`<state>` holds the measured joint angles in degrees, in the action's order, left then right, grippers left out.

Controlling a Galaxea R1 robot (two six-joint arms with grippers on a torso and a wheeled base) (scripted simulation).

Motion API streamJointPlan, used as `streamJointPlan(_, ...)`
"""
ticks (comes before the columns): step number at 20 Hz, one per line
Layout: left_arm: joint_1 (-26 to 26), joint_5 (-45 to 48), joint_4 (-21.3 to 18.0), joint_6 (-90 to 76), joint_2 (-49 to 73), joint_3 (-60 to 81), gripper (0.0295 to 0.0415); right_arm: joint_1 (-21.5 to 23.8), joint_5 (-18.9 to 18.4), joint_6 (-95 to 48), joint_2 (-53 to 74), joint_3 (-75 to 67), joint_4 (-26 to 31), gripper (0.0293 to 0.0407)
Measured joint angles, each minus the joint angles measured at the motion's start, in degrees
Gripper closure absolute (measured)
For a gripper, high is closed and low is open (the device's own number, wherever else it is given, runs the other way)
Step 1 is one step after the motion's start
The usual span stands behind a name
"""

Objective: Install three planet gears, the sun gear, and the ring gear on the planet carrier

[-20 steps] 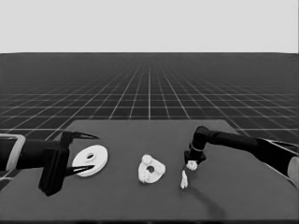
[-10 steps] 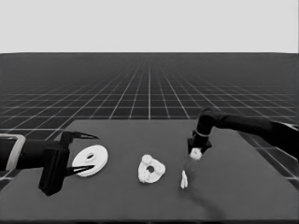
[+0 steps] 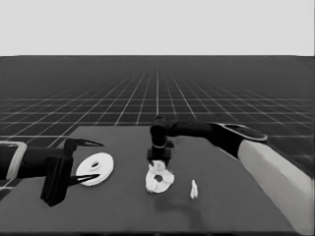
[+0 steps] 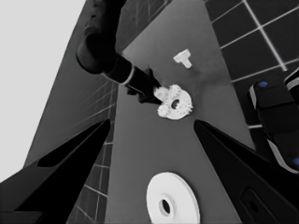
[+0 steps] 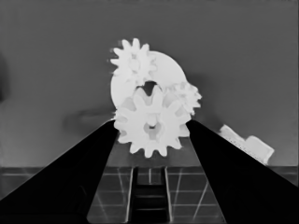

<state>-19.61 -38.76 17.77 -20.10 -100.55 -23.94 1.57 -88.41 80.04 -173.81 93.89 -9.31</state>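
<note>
The right tool [image 5: 150, 128] is clamping a gear [image 5: 150, 125] over the smaller round part [image 3: 159, 180], which is carrying three gears, having moved left from the thin white piece [image 3: 194, 189]. The left tool [image 3: 88, 162], fingers apart, is waiting around the larger round part [image 3: 97, 168] on the worktop [image 3: 236, 196].

A thin white piece [image 3: 194, 189] lies on the dark worktop [image 3: 236, 206], toward its right side and apart from the other parts. Beyond the worktop, a gridded floor [image 3: 157, 88] runs to the horizon.
</note>
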Motion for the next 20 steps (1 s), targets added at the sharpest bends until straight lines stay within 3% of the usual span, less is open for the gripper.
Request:
streamJointPlan(2, 0.0, 0.0, 0.0, 0.0, 0.0, 0.0, 0.0326, 0.0, 0.0, -0.1, -0.4, 0.5, 0.0, 0.039)
streamJointPlan(4, 0.0, 0.0, 0.0, 0.0, 0.0, 0.0, 0.0326, -4.7, 1.2, -1.6, -1.1, 2.9, -4.5, 0.039)
streamJointPlan(6, 0.0, 0.0, 0.0, 0.0, 0.0, 0.0, 0.0326, -6.3, 1.7, -2.3, -1.4, 4.1, -6.0, 0.039)
streamJointPlan(20, 0.0, 0.0, 0.0, 0.0, 0.0, 0.0, 0.0326, -7.7, 2.0, 1.3, -1.5, 4.8, -6.8, 0.039)
